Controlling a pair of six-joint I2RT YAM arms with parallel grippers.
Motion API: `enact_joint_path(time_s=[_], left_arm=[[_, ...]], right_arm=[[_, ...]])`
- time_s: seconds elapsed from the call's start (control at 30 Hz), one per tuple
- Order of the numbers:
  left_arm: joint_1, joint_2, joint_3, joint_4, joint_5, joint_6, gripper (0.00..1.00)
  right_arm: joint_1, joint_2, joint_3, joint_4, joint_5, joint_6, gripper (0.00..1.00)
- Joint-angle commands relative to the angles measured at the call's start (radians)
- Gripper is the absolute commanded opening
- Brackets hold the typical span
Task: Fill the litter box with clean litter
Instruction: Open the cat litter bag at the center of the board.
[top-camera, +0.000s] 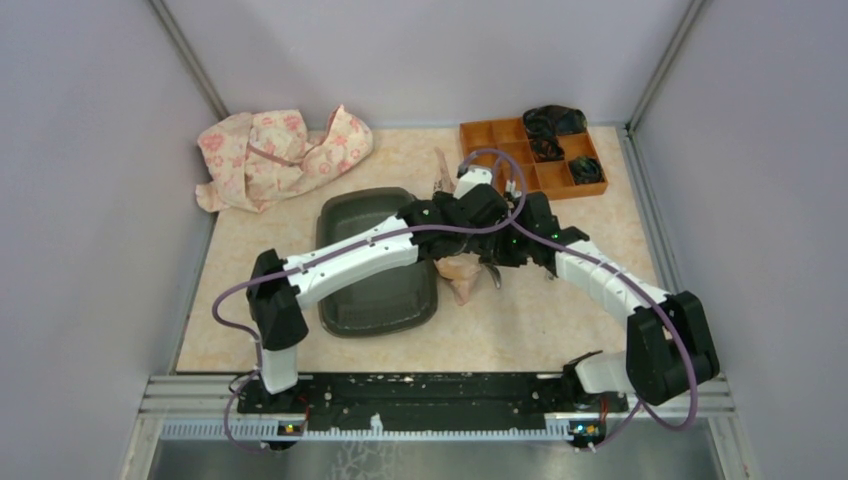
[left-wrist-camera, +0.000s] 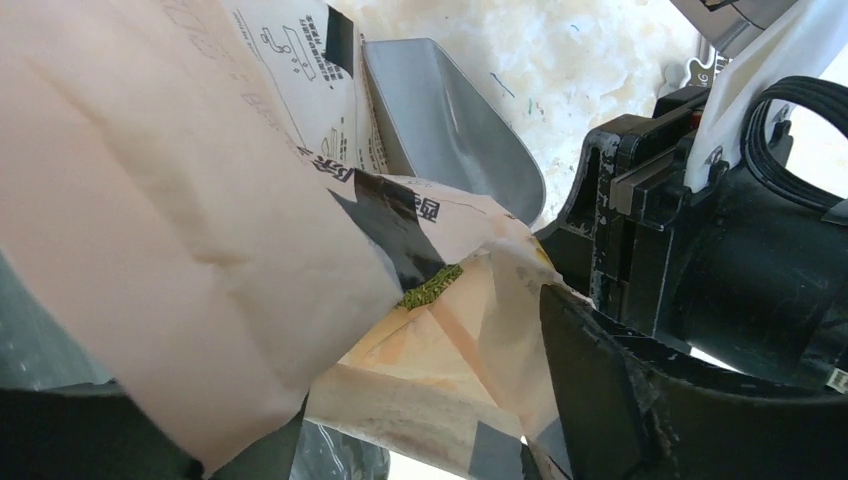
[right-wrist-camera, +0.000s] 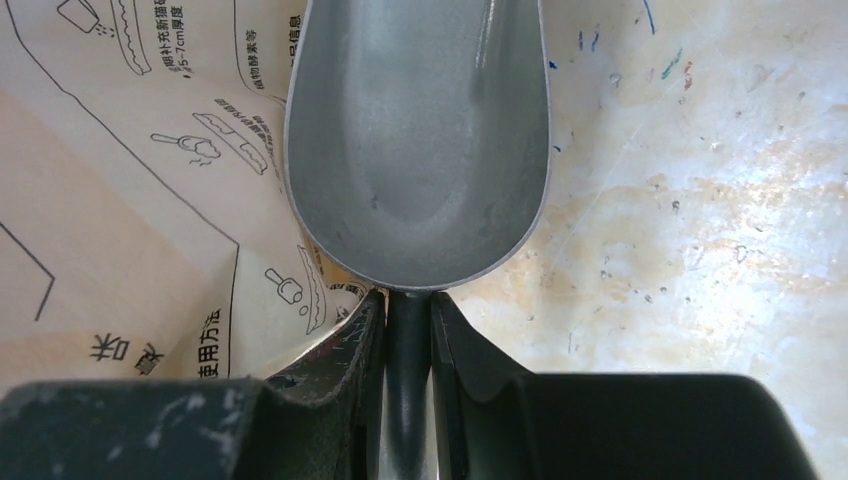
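Observation:
The litter box (top-camera: 372, 300), a dark shallow tray, lies left of centre with my left arm stretched across it. Right of it a peach bag (top-camera: 462, 275) lies on the table. In the left wrist view a small patch of green clean litter (left-wrist-camera: 432, 286) shows in a fold of the bag (left-wrist-camera: 180, 220). My left gripper (left-wrist-camera: 380, 400) stands open, its jaws wide apart around the bag's crumpled end. My right gripper (right-wrist-camera: 408, 305) is shut on the handle of a grey metal scoop (right-wrist-camera: 420, 140). The scoop's bowl holds nothing and rests against the bag.
An orange compartmented organiser (top-camera: 512, 160) with dark items stands at the back right. A pink printed cloth bag (top-camera: 280, 150) lies bunched at the back left. Grey walls close in both sides. Both grippers crowd together just right of the litter box.

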Motion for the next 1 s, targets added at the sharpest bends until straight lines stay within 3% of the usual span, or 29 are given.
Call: enact_joint_path(time_s=[0.0,0.07,0.4,0.6,0.8,0.9,0.97], left_arm=[[0.009,-0.017,-0.012,-0.027,-0.002,0.014,0.9],[0.01,-0.019,-0.013,-0.024,0.004,0.017,0.99],[0.023,-0.055,-0.024,-0.005,-0.003,0.015,0.99],[0.134,-0.123,-0.103,0.169,0.197,0.037,0.99],[0.18,-0.122,-0.096,0.24,0.27,0.06,0.99],[0.19,-0.121,-0.102,0.262,0.299,0.071,0.86],[0.192,-0.117,-0.101,0.263,0.305,0.073,0.85]], right_arm=[[0.028,-0.048,0.094,-0.027,0.021,-0.064,0.0],[0.028,-0.067,0.113,-0.064,0.039,-0.077,0.0],[0.027,-0.113,0.157,-0.172,0.115,-0.114,0.0],[0.017,-0.145,0.2,-0.258,0.18,-0.131,0.0],[-0.004,-0.187,0.227,-0.312,0.19,-0.142,0.0],[-0.01,-0.2,0.233,-0.326,0.188,-0.145,0.0],[-0.015,-0.207,0.236,-0.333,0.187,-0.147,0.0]])
